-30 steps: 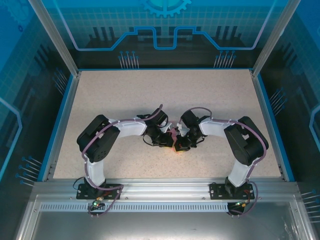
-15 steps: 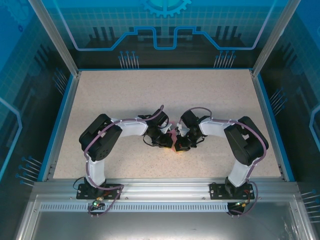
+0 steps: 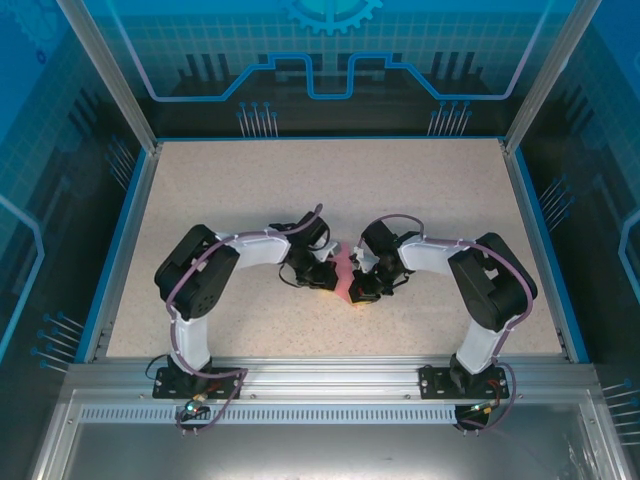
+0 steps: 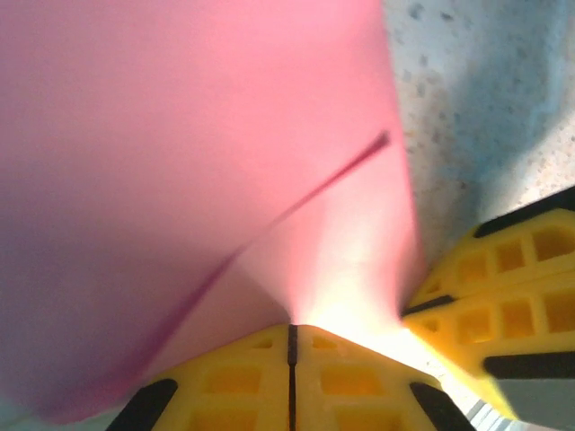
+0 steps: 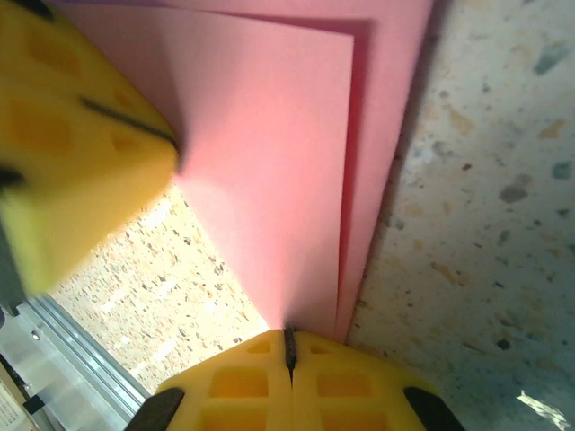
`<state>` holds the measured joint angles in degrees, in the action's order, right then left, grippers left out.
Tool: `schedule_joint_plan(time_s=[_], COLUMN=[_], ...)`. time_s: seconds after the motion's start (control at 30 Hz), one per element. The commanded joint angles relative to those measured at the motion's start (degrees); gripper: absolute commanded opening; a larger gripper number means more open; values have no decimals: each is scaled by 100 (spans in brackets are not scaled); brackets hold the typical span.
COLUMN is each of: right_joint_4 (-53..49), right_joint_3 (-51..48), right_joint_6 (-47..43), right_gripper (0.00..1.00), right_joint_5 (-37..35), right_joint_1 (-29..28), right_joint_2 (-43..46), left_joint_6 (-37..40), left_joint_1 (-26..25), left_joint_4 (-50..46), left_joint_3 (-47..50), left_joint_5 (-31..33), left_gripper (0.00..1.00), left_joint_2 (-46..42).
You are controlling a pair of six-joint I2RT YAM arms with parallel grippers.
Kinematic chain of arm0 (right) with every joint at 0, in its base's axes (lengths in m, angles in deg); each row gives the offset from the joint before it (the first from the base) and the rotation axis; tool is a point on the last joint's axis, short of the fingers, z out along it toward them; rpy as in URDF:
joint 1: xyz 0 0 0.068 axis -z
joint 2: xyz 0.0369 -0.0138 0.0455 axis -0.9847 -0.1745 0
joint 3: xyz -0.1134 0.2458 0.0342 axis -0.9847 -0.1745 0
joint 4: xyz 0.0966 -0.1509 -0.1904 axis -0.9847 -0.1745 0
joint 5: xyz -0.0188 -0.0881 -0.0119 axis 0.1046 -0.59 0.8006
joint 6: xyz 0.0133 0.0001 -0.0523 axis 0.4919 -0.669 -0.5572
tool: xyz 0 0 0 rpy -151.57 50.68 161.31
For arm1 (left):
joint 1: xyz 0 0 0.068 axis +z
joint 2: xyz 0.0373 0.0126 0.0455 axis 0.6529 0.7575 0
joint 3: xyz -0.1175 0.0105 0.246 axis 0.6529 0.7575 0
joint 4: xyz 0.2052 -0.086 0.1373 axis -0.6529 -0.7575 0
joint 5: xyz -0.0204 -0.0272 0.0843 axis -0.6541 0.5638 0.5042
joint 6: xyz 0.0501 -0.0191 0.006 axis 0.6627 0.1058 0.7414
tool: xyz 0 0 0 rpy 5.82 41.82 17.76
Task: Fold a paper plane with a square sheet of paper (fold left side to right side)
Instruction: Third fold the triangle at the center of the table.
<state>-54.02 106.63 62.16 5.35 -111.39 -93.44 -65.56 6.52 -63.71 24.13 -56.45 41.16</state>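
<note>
Pink paper (image 3: 343,272) sits right between the two grippers, about halfway between the left and right edges of the table (image 3: 300,190) and a bit nearer its near edge than the far one.

Left gripper (image 4: 290,330) has its yellow fingers (image 4: 234,382) pressed together on the paper's edge, no gap at all. From its wrist cam you can see one dark crease line running diagonally across the sheet. Right gripper (image 5: 287,334) is doing the same thing from the other side, fingers pinched tight on the paper. In that view there are clearly two layers, the top one stopping a little short of the one underneath. The two grippers are close to each other, each showing up in the other's cam.

I can't tell for sure whether the paper is lifted off the table or resting on it.

My read: this is mid-fold, with both arms gripping a partly folded sheet, so it's not a plane yet. The next move probably needs the left gripper moved off to the left while the right one holds the layers, then the fold pressed flat for a clean crease. Thin paper slips or buckles easily, so slow and even seems best.
</note>
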Motion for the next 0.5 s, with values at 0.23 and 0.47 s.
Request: schedule_joint_plan(time_s=[0.23,0.47], right_joint_4=[-590,-67], right_joint_3=[-306,-272], right_joint_6=[-44,-66], right_gripper=[0,6], right_joint_5=[-769,-458], right_joint_1=[90,88], right_joint_2=[-153,309], left_joint_6=[680,363], left_joint_1=[874,901], left_joint_4=[-716,-654], left_joint_3=[43,120], left_joint_5=[855,548], left_gripper=[8,17], left_joint_2=[-194,-786])
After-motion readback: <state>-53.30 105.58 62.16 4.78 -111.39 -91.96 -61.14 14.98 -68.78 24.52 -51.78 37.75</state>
